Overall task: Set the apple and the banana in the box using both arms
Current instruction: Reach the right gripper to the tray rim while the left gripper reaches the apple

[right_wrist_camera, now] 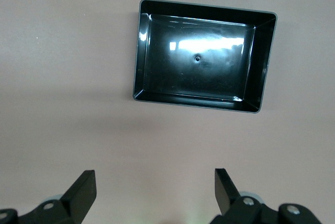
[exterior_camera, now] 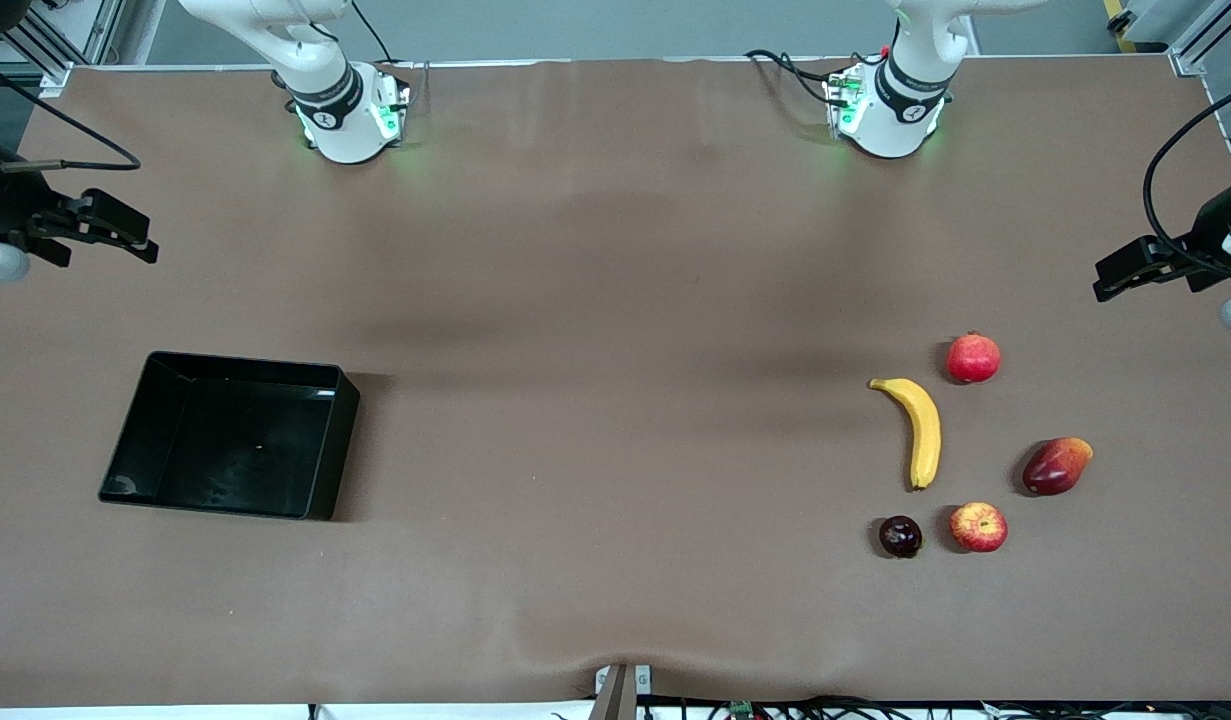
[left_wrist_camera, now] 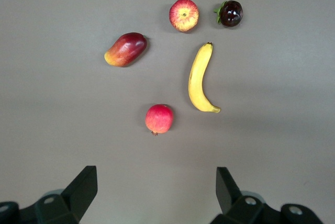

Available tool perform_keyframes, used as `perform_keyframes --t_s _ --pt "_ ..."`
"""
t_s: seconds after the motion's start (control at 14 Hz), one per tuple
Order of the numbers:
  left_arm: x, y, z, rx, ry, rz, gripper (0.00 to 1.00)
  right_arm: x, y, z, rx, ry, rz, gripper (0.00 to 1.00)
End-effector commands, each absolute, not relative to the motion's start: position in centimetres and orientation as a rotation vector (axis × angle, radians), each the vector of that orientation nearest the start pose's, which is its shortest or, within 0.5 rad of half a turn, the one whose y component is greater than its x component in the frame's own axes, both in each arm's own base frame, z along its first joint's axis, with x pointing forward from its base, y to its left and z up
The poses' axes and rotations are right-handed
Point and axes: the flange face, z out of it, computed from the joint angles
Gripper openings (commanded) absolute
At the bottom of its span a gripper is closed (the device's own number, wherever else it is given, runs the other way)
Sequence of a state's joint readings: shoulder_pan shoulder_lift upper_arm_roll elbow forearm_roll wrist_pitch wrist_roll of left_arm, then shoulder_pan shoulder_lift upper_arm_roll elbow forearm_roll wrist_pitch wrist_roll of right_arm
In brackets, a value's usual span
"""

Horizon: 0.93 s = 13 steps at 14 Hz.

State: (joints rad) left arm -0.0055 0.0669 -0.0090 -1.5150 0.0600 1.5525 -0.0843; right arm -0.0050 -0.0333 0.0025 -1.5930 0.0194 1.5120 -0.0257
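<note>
No words, numbers or signs can be read on anything here, not on the fruit, box or arms.

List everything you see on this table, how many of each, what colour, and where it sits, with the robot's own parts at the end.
box: one, glossy black, nothing in it, toward the right arm's end of the table.
banana: one, yellow with dark tips, toward the left arm's end, in the middle of the fruit group.
apple: one, red with yellow streaks, nearer the front camera than the banana.
dark fruit: one, dark purple-red, beside the apple.
mango-like fruit: one, dark red and orange, beside the banana, toward the left arm's end.
crowned red fruit: one, plain red, farthest of the fruits from the camera.
table: one, brown.
left gripper: one, black, open, waiting above the fruits.
right gripper: one, black, open, waiting above the box.
</note>
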Motion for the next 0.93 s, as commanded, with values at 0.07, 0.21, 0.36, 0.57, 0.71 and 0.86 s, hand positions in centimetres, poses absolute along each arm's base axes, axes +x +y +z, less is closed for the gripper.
perform_keyframes --t_s 0.07,0.21,0.36,0.57,0.71,0.86 --pt "57.4 0.0 61.8 -3.084 -0.089 0.039 1.00 53.6 0.2 63.0 -3.135 -0.020 0.065 1.00" --pt "57.8 0.1 61.1 -3.085 -0.091 0.058 1.00 53.7 0.3 62.8 -3.135 -0.022 0.067 1.00" --pt "59.2 0.8 60.0 -3.086 -0.119 0.071 1.00 53.8 0.2 62.7 -3.136 -0.019 0.067 1.00" --pt "61.4 1.3 57.5 -3.084 -0.126 0.087 1.00 53.9 -0.4 62.4 -3.136 -0.019 0.089 1.00" --pt "62.9 1.4 55.6 -3.082 -0.129 0.064 1.00 54.8 -1.5 60.8 -3.133 -0.012 0.127 1.00" --pt "64.4 2.1 53.3 -3.082 -0.141 0.040 1.00 56.0 -4.0 58.6 -3.128 0.033 0.163 1.00"
